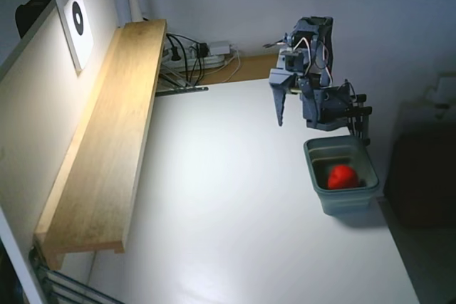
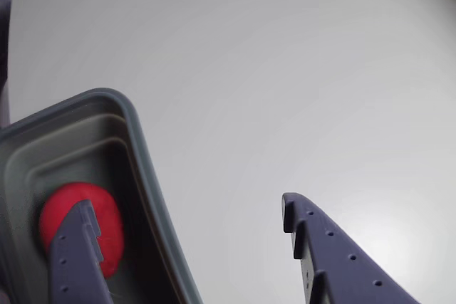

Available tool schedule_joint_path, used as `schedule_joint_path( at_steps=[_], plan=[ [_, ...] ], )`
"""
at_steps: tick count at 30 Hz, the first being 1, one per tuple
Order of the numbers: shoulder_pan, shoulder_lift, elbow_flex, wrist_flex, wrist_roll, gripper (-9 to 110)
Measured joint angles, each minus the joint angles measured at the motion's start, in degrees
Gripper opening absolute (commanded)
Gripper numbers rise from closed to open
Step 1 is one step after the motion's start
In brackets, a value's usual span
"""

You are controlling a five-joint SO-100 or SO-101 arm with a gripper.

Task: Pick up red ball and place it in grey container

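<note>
Nearest the lens in the wrist view: two blue-grey fingers rising from the bottom edge, studded with small holes, stepped on their inner faces. The gripper stands wide apart, holding nothing; white table shows between the tips. The left finger overlaps the red ball in the frame, its tip crossing the ball's upper part; whether it touches cannot be told from here. The right finger sits lower right, over bare table, outside the tub.

The ball lies inside the grey container, lower left of the frame, on the tub floor near the wall. The container's thick rounded rim runs diagonally between the two fingers.

Fixed view: the gripper hangs above the table at upper centre-right, fingers pointing down, clear of the surface. The red ball rests in the grey container at right of centre, below and right of the arm's body. The tub stands on the white table near its right edge.

Outward: a long wooden shelf runs along the left. A white card with a black ring mark leans at upper left; no lettering readable. Cables and a power strip at top centre. No brand or writing legible anywhere.
</note>
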Motion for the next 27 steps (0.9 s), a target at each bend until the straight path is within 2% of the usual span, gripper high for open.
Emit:
schedule_joint_path(
  at_steps=[27],
  plan=[
    [36.83, -0.26, -14.94, 27.07, -0.09, 11]
  ],
)
